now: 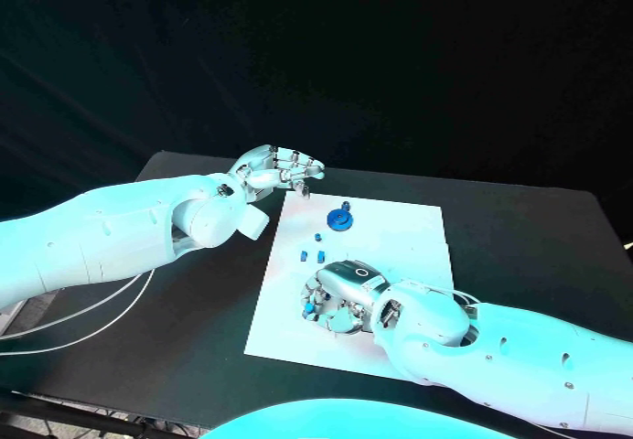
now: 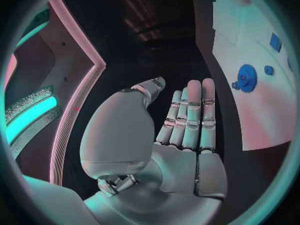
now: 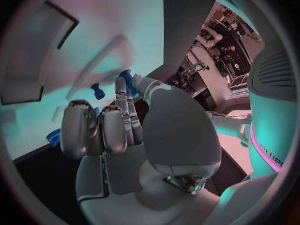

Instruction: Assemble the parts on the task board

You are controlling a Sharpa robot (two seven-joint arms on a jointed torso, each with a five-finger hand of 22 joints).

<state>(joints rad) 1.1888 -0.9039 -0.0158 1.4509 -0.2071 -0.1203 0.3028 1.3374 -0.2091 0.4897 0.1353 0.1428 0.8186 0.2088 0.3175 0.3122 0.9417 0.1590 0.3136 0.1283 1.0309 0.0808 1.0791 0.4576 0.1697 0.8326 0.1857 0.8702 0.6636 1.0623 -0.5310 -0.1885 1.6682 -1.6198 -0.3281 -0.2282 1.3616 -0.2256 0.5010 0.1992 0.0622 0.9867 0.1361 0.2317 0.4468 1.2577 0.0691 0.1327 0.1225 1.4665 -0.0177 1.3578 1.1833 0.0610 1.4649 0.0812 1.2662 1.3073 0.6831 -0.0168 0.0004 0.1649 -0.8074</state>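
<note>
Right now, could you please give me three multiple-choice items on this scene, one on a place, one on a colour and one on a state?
1. Where does the gear lie? A) on the task board B) off the board C) in the left robot hand
2. What colour is the table? A) white B) black C) blue
3. How is the left robot hand? A) holding a part B) pressing the board C) empty, fingers straight

1 A: it sits on the white plate. 2 B: black shows round the board. 3 C: its fingers are straight, with nothing in them.
</note>
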